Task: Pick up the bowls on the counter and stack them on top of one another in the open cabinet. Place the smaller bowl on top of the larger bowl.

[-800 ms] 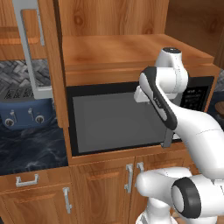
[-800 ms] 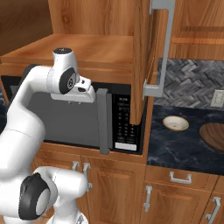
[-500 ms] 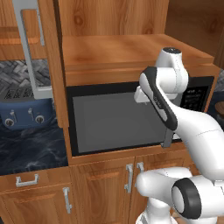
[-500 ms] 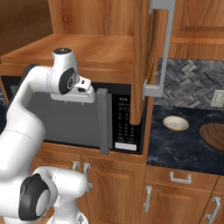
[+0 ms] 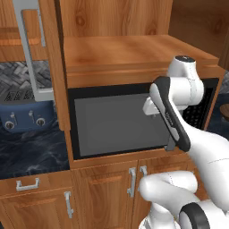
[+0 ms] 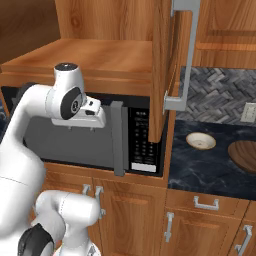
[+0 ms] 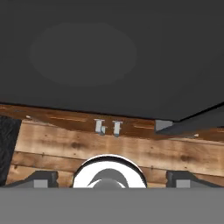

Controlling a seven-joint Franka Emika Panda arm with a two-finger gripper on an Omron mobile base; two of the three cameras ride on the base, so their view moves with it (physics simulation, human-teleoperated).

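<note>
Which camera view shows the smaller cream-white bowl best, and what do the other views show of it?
The right base view: the smaller bowl sits whole on the dark counter, beside the wooden bowl. The left base view and hand view face the microwave instead.

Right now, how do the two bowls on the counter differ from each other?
The smaller bowl is cream-white with a pale inside; the larger bowl is dark brown wood. The smaller bowl sits nearer the microwave, in full view; the larger bowl sits farther right, cut by the picture's edge. Both are round and rest upright on the counter.
</note>
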